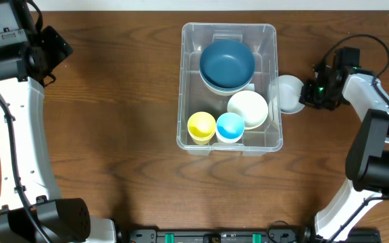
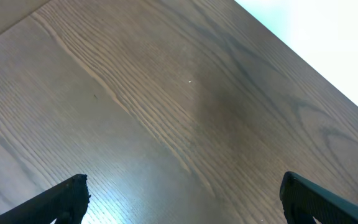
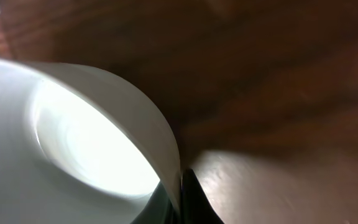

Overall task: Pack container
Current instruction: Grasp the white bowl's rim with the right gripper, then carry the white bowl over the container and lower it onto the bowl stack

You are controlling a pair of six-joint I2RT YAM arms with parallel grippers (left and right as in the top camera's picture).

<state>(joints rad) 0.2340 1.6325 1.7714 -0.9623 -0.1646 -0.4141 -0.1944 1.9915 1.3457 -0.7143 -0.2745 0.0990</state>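
The container [image 1: 180,101], a clear plastic bin with rounded corners, stands at the centre of the overhead view, a little toward the top, with its long sides running up and down the frame. Four things sit inside it. A dark blue bowl [image 1: 227,64] fills the upper half. Below it, against the right wall, lies a white bowl [image 1: 248,108], its opening facing up. Along the lower wall a yellow cup [image 1: 201,127] and a light blue cup [image 1: 229,126] stand side by side, touching or nearly so (the yellow one is to the left).

Just outside the container's right wall, about halfway down it, is a small white bowl [image 1: 290,93]; whether it touches the wall cannot be told from above. The right gripper [image 1: 308,94] meets this bowl from the right side of the frame. In the right wrist view the bowl's thin rim [image 3: 166,155] runs down between the two dark fingers [image 3: 194,202], and the jaws are pinched together on it, so the gripper is holding the small white bowl by its edge.

The left gripper [image 2: 188,199] is well apart from all this, at the upper left of the overhead frame. Its wrist view shows the two fingertips at the lower corners, spread wide, with nothing between them but the brown wooden table [image 2: 166,93].
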